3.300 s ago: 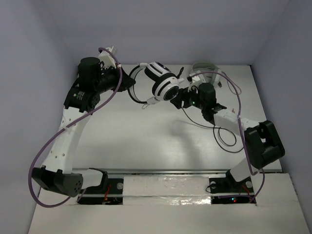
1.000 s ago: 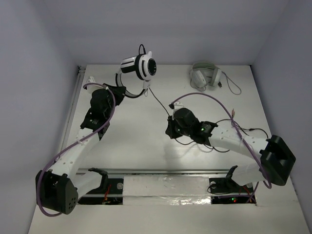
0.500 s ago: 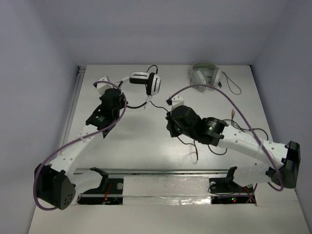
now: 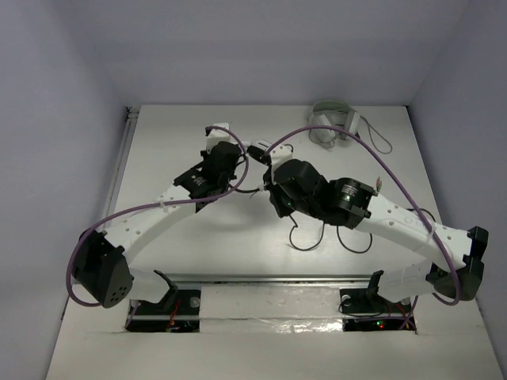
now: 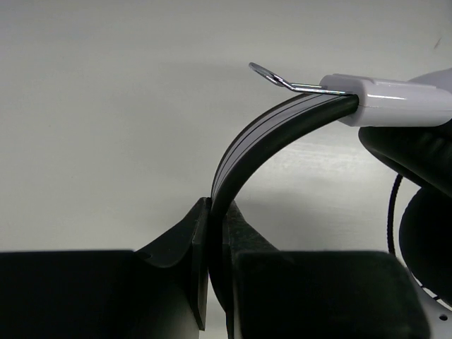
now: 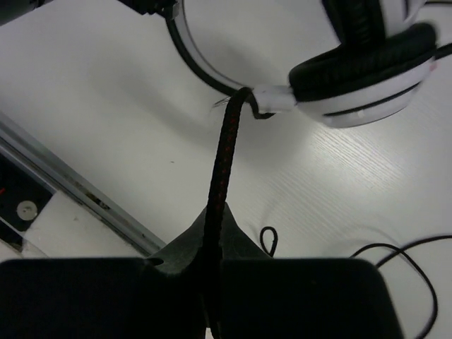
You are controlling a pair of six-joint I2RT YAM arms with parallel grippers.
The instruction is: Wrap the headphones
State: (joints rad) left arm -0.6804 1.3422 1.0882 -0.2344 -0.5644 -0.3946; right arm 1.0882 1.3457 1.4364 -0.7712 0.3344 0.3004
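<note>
The headphones hang between my two arms above the middle of the table. In the left wrist view their thin black headband curves up out of my left gripper, which is shut on it, to a white slider. My right gripper is shut on the black braided cable just below the white-and-black ear cup. From above, the left gripper and right gripper nearly meet, and only a small part of the headphones shows. Loose cable loops lie on the table.
A second, pale grey pair of headphones with a grey cable lies at the back right. A metal rail runs along the near edge of the table by the arm bases. Purple arm cables arch over both arms.
My left arm has lowered the headphones. My right gripper has moved up and left to meet them, now holding the cable.
</note>
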